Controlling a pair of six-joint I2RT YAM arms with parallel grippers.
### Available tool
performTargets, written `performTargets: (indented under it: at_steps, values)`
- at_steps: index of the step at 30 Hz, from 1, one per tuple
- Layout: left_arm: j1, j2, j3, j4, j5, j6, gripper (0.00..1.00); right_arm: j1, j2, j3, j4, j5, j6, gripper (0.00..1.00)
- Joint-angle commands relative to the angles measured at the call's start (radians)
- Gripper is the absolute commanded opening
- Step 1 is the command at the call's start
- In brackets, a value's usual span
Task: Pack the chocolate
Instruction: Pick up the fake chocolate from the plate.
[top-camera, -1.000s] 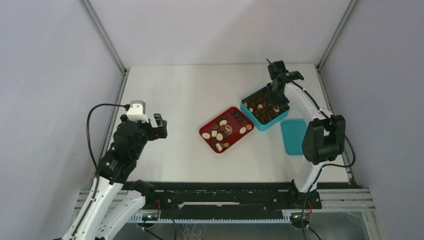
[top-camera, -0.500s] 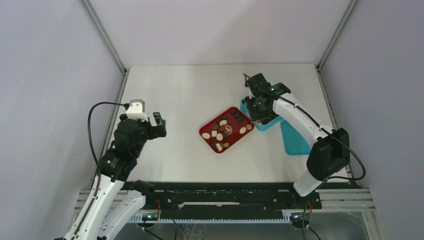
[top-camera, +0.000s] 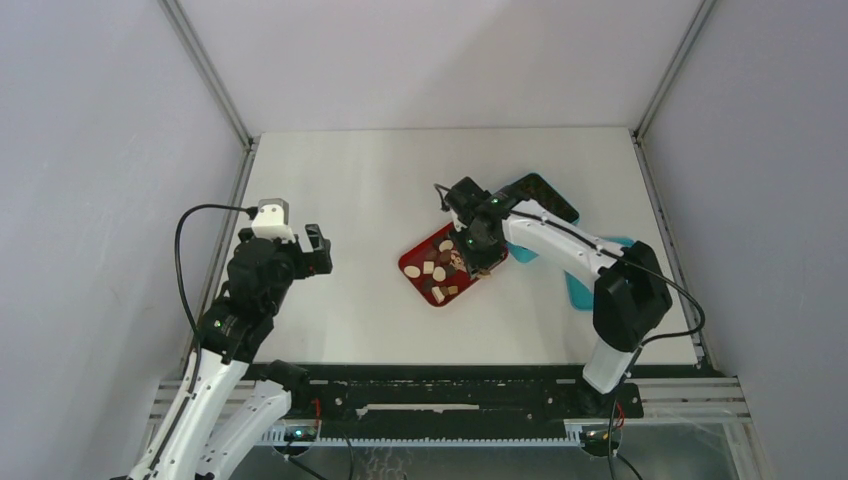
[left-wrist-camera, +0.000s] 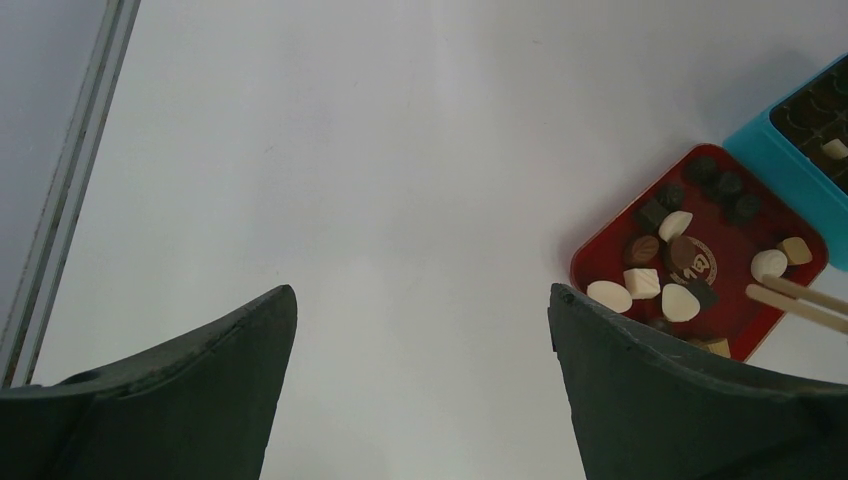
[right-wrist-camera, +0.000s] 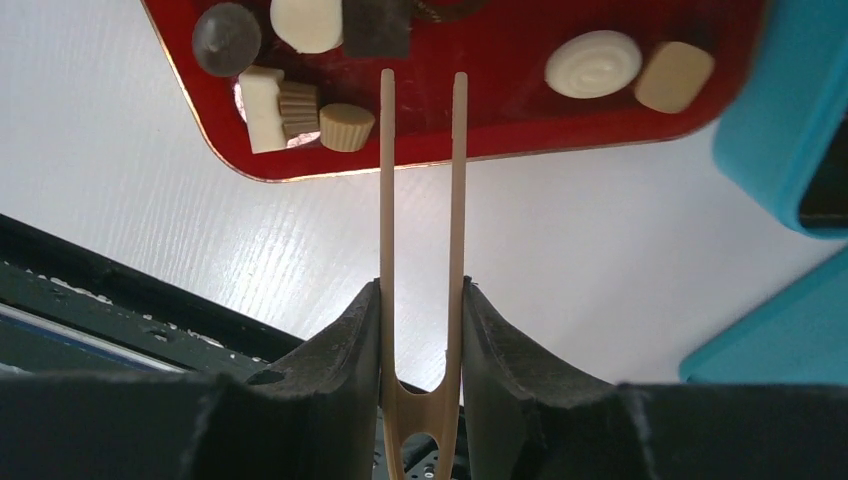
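The chocolate (top-camera: 437, 272) lies as several small brown, tan and cream pieces in the red tray (top-camera: 411, 263) at mid-table. My right gripper (top-camera: 478, 252) hovers over the tray's right half, shut on wooden tongs (right-wrist-camera: 385, 180). In the right wrist view the two tong tips are spread apart over the tray (right-wrist-camera: 520, 110), with nothing between them. They sit just right of a tan cup piece (right-wrist-camera: 346, 126) and below a dark block. My left gripper (left-wrist-camera: 421, 292) hangs open over bare table, well left of the tray (left-wrist-camera: 581, 272).
The teal box (top-camera: 516, 186) with its dark grid insert stands behind the tray, partly hidden by my right arm. Its teal lid (top-camera: 576, 291) lies on the table to the right. The black rail runs along the near table edge.
My right arm has swung left from above the teal box to above the red tray, carrying the tongs. The left arm has stayed put.
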Motion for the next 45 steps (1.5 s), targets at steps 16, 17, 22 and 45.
performTargets:
  at_steps: [16, 17, 22, 45]
  values:
    - [0.010, -0.008, -0.027, 0.050, 0.026, 0.012, 1.00, 0.076, 0.144, 0.087, -0.011, -0.004, -0.043, 0.40]
    - [0.010, -0.009, -0.027, 0.050, 0.026, 0.012, 1.00, 0.076, 0.150, 0.091, -0.010, -0.003, -0.041, 0.40]
    - [0.010, -0.009, -0.028, 0.050, 0.026, 0.012, 1.00, 0.078, 0.175, 0.113, -0.015, 0.058, -0.029, 0.41]
    - [0.012, -0.012, -0.029, 0.050, 0.026, 0.012, 1.00, 0.079, 0.238, 0.151, 0.019, 0.097, -0.017, 0.42]
